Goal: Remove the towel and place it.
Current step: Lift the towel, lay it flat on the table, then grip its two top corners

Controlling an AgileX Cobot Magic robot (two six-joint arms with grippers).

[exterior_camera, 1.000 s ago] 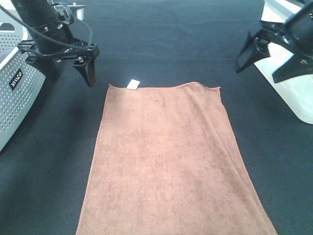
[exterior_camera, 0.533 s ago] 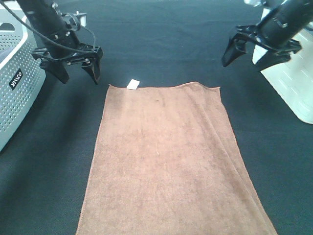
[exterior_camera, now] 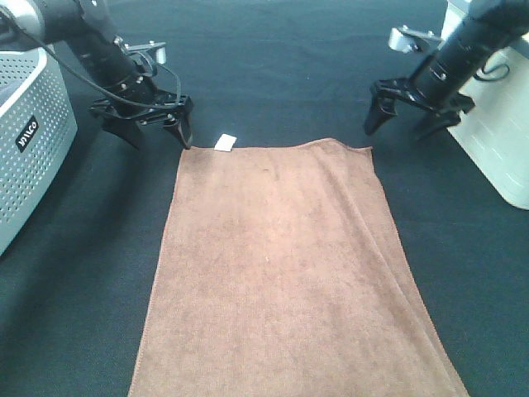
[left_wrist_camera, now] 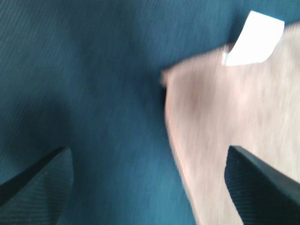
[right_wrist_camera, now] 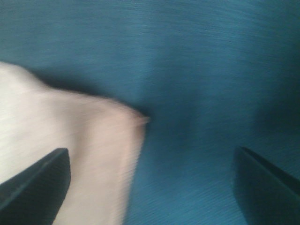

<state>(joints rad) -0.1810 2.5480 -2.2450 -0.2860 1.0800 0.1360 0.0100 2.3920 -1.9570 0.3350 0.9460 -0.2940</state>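
The basket [exterior_camera: 37, 178] bears a label [exterior_camera: 26, 132], lettering illegible.

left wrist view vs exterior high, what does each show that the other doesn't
Only the left wrist: a blurred close-up, one finger over the towel corner, the other over dark mat. Only the exterior high: most of the towel, the right gripper, a perforated basket, a white bin. Both: the white tag, the open left gripper, that towel corner.

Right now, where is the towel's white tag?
In the exterior high view, the white tag lies at the far left corner of the towel, just beside the left gripper.
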